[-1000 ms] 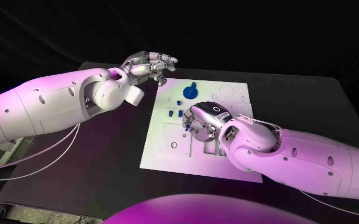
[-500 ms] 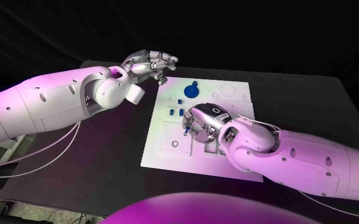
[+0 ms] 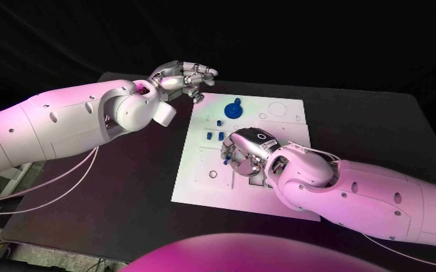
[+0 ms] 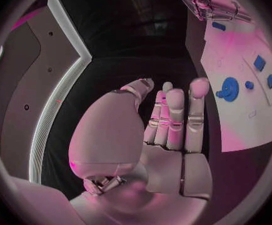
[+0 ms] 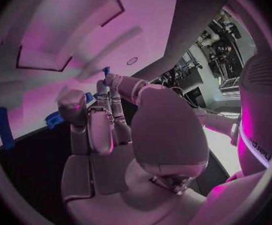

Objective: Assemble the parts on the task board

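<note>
Right hand [image 3: 247, 153] held above the flat white plastic task board [image 3: 280, 204], pinching a small blue part [image 5: 106, 71], round blue gear-shaped piece [image 3: 234, 109] just beyond; left hand [image 3: 184, 77] unmoved, curled shut, empty, off-board above the black surface [image 3: 136, 190].

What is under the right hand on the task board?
The right hand is held over the task board, a small blue part at its fingertips. The board surface beneath its palm is covered.
</note>
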Controlling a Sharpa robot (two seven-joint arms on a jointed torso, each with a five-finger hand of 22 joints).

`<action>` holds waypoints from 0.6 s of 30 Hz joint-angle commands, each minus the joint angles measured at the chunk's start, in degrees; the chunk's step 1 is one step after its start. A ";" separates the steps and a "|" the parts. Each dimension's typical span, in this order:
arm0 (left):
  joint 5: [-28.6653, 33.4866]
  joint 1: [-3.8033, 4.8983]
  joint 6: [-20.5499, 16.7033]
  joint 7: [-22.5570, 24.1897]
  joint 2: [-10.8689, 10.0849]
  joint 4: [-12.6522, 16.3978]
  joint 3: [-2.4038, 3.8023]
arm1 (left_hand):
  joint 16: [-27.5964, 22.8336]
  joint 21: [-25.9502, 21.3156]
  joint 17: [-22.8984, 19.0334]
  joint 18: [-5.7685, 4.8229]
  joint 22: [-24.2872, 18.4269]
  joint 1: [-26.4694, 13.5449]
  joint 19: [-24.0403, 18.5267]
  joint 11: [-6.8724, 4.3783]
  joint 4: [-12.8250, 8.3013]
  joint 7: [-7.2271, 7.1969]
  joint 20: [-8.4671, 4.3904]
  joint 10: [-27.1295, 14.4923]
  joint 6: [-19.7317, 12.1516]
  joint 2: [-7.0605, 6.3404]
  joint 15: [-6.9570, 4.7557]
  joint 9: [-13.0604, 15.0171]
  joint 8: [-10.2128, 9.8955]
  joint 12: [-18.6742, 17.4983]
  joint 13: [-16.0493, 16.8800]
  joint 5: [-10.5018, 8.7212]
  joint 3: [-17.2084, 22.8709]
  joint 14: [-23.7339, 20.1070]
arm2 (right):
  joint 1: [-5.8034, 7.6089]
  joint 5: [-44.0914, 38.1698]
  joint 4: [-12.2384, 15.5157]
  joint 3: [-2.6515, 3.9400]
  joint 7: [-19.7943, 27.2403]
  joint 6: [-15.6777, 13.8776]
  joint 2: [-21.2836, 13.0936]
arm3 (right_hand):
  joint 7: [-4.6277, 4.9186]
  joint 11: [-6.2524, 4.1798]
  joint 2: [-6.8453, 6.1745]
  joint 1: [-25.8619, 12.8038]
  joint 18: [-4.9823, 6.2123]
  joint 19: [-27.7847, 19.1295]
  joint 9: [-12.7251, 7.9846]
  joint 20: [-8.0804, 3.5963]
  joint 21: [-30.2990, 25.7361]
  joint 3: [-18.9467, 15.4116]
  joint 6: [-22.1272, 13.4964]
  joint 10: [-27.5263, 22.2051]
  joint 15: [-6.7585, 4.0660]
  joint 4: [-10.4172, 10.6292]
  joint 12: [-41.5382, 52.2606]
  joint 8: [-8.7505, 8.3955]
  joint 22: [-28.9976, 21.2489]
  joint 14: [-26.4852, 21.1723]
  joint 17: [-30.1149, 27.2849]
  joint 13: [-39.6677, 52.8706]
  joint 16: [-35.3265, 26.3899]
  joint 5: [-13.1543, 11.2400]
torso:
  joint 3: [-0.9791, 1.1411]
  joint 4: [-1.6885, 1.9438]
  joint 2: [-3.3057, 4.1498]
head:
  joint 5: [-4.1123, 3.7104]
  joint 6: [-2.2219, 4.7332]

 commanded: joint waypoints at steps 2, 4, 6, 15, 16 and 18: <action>-0.25 0.03 1.26 -0.11 0.01 0.01 0.03 | 0.31 -0.03 -0.04 0.79 2.75 -0.11 0.36 0.27 -0.09 -0.07 0.01 0.28 -0.40 -0.39 -0.03 0.09 0.34 -0.24 -0.07 0.18 0.39 0.24 | -0.19 -0.25 0.00 -0.02 0.46 1.19 0.17 | -0.01 -2.79 0.33 0.37 -0.45 -0.45 0.06 -0.14 0.12 0.33 0.53 3.23 -0.33 -0.17 0.55 -0.06 0.05 2.17 -0.06 5.19 -0.08 0.38 | 0.03 -0.03 -0.03 | 0.15 -0.16; -0.26 0.03 1.33 -0.15 0.00 -0.02 0.03 | 0.35 -0.04 0.01 0.79 2.76 -0.11 0.39 0.28 -0.13 -0.05 0.01 0.29 -0.57 -0.43 -0.04 0.12 0.42 -0.27 -0.09 0.34 0.45 0.28 | -0.22 -0.27 -0.05 -0.02 0.41 1.36 0.19 | -0.01 -2.79 0.33 0.37 -0.45 -0.45 0.06 -0.14 0.12 0.33 0.53 3.23 -0.33 -0.17 0.55 -0.06 0.05 2.17 -0.06 5.19 -0.08 0.38 | 0.03 -0.03 -0.03 | 0.15 -0.16; -0.28 0.03 1.38 -0.19 0.00 -0.03 0.03 | 0.35 -0.04 0.01 0.79 2.76 -0.11 0.39 0.28 -0.13 -0.05 0.01 0.29 -0.57 -0.43 -0.04 0.12 0.42 -0.27 -0.09 0.34 0.45 0.28 | -0.23 -0.35 -0.10 -0.03 0.31 1.59 0.20 | -0.01 -2.79 0.32 0.35 -0.47 -0.42 0.09 -0.14 0.19 0.34 0.54 3.23 -0.33 -0.20 0.54 -0.07 0.14 2.18 0.05 5.22 -0.01 0.42 | 0.01 -0.03 -0.03 | 0.15 -0.19; -0.34 0.03 1.71 -0.32 0.03 -0.08 0.03 | 0.35 -0.04 0.01 0.79 2.76 -0.11 0.39 0.28 -0.13 -0.05 0.01 0.29 -0.57 -0.43 -0.04 0.12 0.42 -0.27 -0.09 0.34 0.45 0.28 | -0.53 -1.73 -0.58 -0.07 -1.58 3.17 0.94 | 0.00 -2.79 0.27 0.29 -0.42 -0.56 0.13 -0.15 0.05 0.36 0.52 3.21 -0.33 -0.26 0.52 -0.10 0.00 2.14 -0.13 5.27 -0.09 0.48 | 0.01 -0.03 -0.01 | 0.11 -0.19; -0.34 0.03 1.78 -0.33 0.05 -0.09 0.03 | 0.35 -0.04 0.01 0.79 2.76 -0.11 0.39 0.28 -0.13 -0.05 0.01 0.29 -0.57 -0.43 -0.04 0.12 0.42 -0.27 -0.09 0.34 0.45 0.28 | -0.59 -2.01 -0.64 -0.07 -1.92 3.33 1.06 | 0.01 -2.78 0.25 0.26 -0.39 -0.62 0.14 -0.15 -0.03 0.36 0.51 3.20 -0.32 -0.27 0.51 -0.11 -0.09 2.13 -0.20 5.28 -0.13 0.50 | 0.01 -0.03 -0.01 | 0.11 -0.19; -0.35 0.03 1.92 -0.35 0.06 -0.08 0.03 | 0.35 -0.04 0.01 0.79 2.76 -0.11 0.39 0.28 -0.13 -0.05 0.01 0.29 -0.57 -0.43 -0.04 0.12 0.42 -0.27 -0.09 0.34 0.45 0.28 | -0.71 -2.68 -0.76 -0.08 -2.61 3.58 1.23 | 0.01 -2.78 0.25 0.26 -0.39 -0.62 0.14 -0.15 -0.03 0.36 0.51 3.20 -0.32 -0.27 0.51 -0.11 -0.09 2.13 -0.20 5.28 -0.13 0.50 | 0.01 -0.03 -0.01 | 0.11 -0.19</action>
